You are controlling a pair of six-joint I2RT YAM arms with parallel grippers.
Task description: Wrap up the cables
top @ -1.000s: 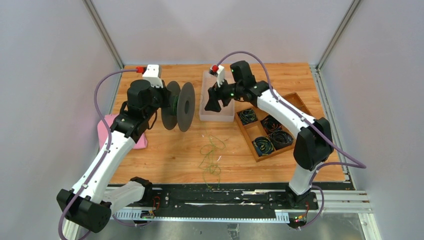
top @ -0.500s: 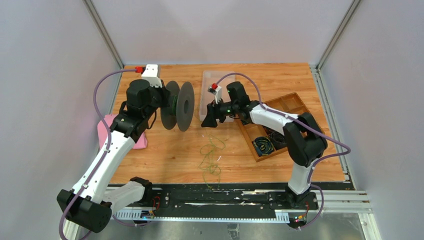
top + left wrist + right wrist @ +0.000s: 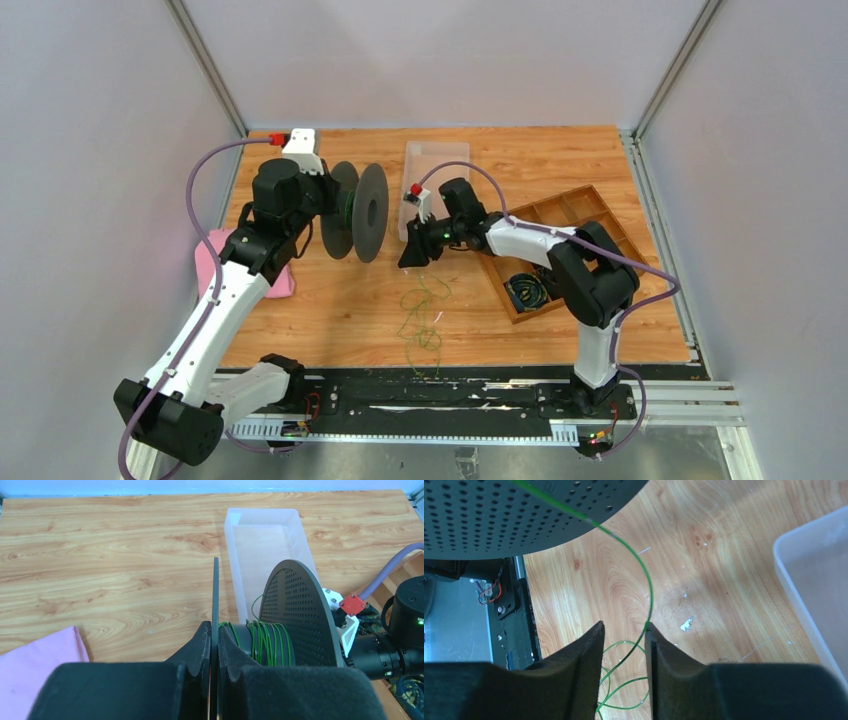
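Green cable (image 3: 647, 587) runs from the spool (image 3: 358, 212) down between the fingers of the right gripper (image 3: 624, 628). Its jaws have narrowed within the last second but are not yet pinching, with a gap still showing. That arm has swung off the far bin (image 3: 437, 152) toward the loose coils lying nearer the arms. Meanwhile the left gripper (image 3: 212, 645) stays clamped on the spool's flange — winding looks ready to resume once the strand is caught.

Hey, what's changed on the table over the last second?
The right tool swung from above the clear bin toward the near side, beside the spool. Its jaws narrowed around a strand of the green cable but have not yet clamped it. The left tool kept gripping the spool, and the loose cable loops lie as before.
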